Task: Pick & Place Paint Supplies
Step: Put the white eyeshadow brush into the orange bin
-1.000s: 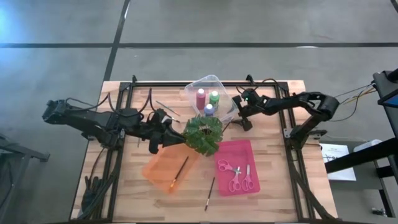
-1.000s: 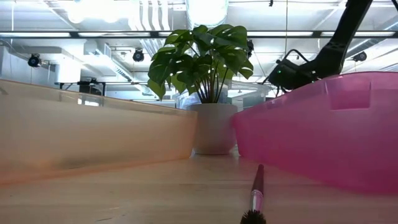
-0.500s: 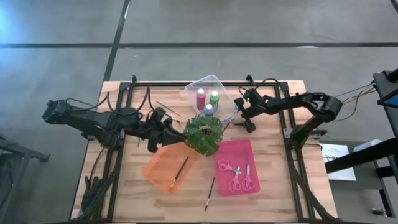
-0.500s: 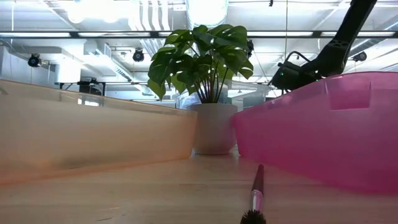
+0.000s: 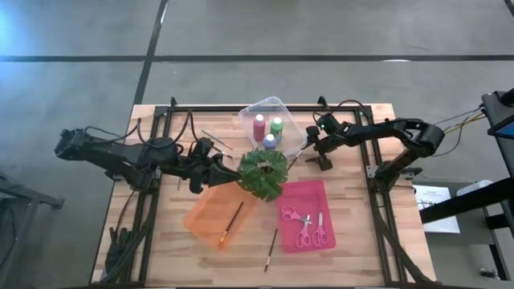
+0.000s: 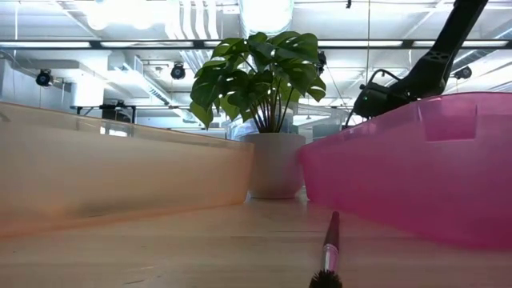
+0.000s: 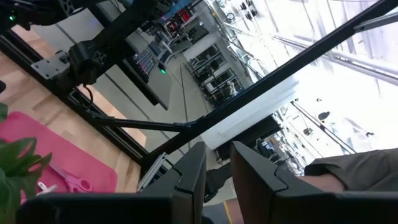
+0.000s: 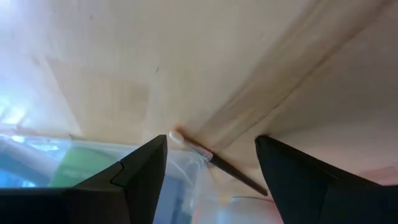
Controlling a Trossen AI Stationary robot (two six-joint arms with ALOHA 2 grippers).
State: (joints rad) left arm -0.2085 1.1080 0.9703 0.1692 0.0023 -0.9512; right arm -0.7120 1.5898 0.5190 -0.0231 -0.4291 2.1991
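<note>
Three paint bottles stand upright in the clear tray (image 5: 283, 107): maroon-pink (image 5: 259, 127), green (image 5: 276, 126) and blue-purple (image 5: 269, 141). One dark-handled paintbrush (image 5: 233, 222) lies in the orange tray (image 5: 202, 218), another (image 5: 271, 250) lies flat on the table, and a third (image 8: 219, 163) lies beside the clear tray's corner. Pink-handled scissors (image 5: 306, 226) lie in the pink tray (image 5: 309, 193). My right gripper (image 5: 318, 159) is down at the table top, open, with the third brush between its fingers. My left gripper (image 5: 207, 173) is partly open just left of the plant (image 5: 263, 172).
The leafy plant in its white pot (image 6: 274, 165) stands mid-table between the trays. More thin brushes (image 5: 214, 140) lie toward the far left. Black frame rails run along both table sides. Bare wood shows near the front edge and right of the pink tray.
My right gripper has drawn a little away from the clear tray toward the table's right edge and stayed open. The bottles, brushes and scissors have not moved.
</note>
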